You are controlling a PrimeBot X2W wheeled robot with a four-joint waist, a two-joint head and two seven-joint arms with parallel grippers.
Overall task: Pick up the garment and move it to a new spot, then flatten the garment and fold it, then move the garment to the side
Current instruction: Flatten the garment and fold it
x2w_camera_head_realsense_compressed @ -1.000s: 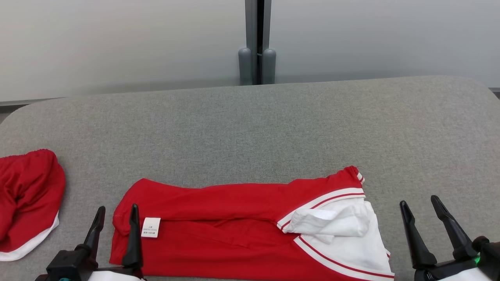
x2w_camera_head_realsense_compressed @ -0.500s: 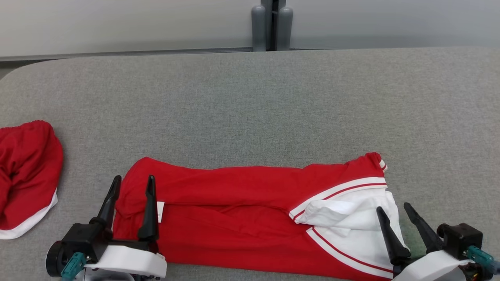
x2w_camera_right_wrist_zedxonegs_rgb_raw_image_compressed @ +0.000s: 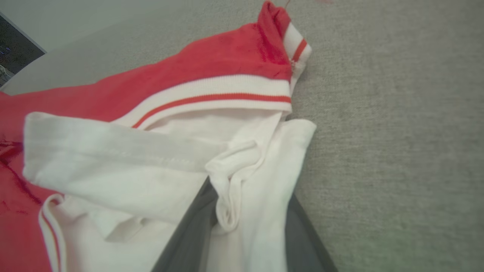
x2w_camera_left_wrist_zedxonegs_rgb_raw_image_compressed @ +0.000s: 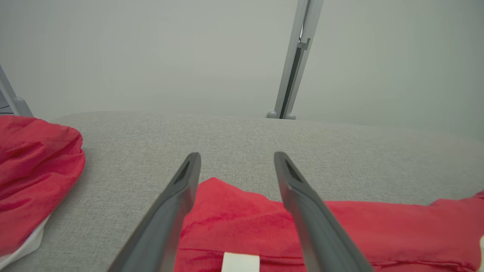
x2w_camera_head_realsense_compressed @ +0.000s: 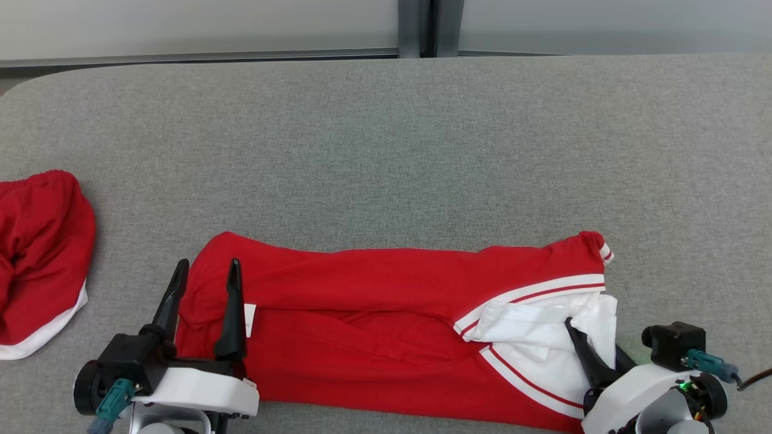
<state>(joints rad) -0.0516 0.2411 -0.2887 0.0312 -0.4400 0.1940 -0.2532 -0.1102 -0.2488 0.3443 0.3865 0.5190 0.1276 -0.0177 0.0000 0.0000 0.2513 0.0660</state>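
The garment (x2w_camera_head_realsense_compressed: 374,313) is red with a white, red-striped end and lies folded lengthwise near the grey table's front edge. My left gripper (x2w_camera_head_realsense_compressed: 208,265) is open at its left end, one finger over the red cloth and one just off its edge; the left wrist view shows the red corner (x2w_camera_left_wrist_zedxonegs_rgb_raw_image_compressed: 245,211) and a white label between the fingers of this gripper (x2w_camera_left_wrist_zedxonegs_rgb_raw_image_compressed: 237,156). At the right end, my right gripper (x2w_camera_head_realsense_compressed: 591,337) has closed on a bunched fold of the white cloth (x2w_camera_right_wrist_zedxonegs_rgb_raw_image_compressed: 230,196). One of its fingers is hidden under the fabric.
A second red garment with a white hem (x2w_camera_head_realsense_compressed: 36,265) lies bunched at the table's left edge. The grey table (x2w_camera_head_realsense_compressed: 386,150) stretches wide behind the garment. A grey post (x2w_camera_head_realsense_compressed: 416,27) stands beyond the far edge.
The head camera has tilted down. My right gripper has moved left onto the white end and its fingers have come together around a fold. The left gripper has stayed open at the left end.
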